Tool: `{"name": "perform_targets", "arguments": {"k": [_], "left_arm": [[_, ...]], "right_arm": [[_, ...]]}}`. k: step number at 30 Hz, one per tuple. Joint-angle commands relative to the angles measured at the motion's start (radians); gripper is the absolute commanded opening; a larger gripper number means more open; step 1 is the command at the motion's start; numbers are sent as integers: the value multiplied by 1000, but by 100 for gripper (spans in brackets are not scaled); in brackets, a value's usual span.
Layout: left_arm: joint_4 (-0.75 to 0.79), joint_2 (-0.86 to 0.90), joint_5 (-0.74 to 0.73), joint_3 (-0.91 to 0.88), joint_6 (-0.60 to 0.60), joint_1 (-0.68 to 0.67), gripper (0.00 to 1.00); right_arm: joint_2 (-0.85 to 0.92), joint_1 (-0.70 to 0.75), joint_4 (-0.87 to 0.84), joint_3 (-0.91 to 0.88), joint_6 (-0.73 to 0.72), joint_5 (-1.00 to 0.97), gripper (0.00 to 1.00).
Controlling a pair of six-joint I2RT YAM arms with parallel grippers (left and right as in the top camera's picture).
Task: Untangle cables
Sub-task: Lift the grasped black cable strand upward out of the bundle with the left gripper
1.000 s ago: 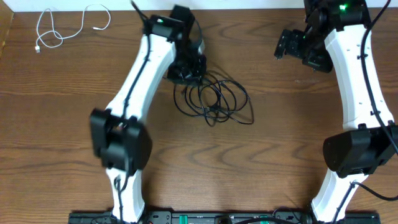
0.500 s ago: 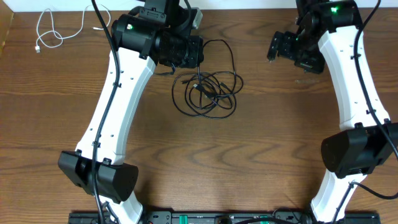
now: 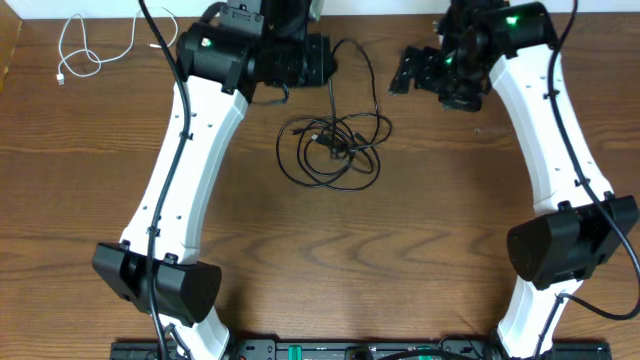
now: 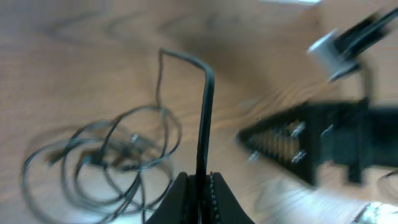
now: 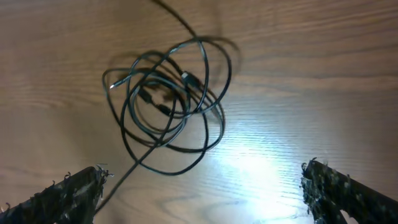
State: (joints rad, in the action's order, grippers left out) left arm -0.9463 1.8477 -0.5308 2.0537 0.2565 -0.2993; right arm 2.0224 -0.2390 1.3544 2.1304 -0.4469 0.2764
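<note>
A tangle of thin black cables lies in loose loops on the wooden table, also seen in the right wrist view and blurred in the left wrist view. My left gripper is at the far side of the tangle, shut on one black strand that rises from the pile. My right gripper hangs open to the right of the tangle, with nothing between its fingers. The thin white cable lies apart at the far left corner.
The far table edge runs just behind both grippers. The two arms stand close together at the back. The right gripper's toothed finger shows in the left wrist view. The arm bases sit at the near edge.
The left arm swung to the far edge, drawing a black strand up out of the tangle, which shifted slightly left. The right gripper moved left toward the tangle, still open.
</note>
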Motion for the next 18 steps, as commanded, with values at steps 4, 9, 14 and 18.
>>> {"name": "perform_targets", "arguments": {"k": [4, 9, 14, 18], "left_arm": [[179, -74, -241, 8, 150, 57, 8], [366, -126, -251, 8, 242, 65, 8], [564, -182, -248, 8, 329, 65, 8], [671, -224, -243, 8, 371, 65, 8]], "right_arm": [[9, 3, 7, -6, 18, -8, 99], [9, 3, 6, -6, 26, -8, 99], [9, -10, 4, -13, 37, -14, 99], [9, -20, -10, -37, 37, -15, 99]]}}
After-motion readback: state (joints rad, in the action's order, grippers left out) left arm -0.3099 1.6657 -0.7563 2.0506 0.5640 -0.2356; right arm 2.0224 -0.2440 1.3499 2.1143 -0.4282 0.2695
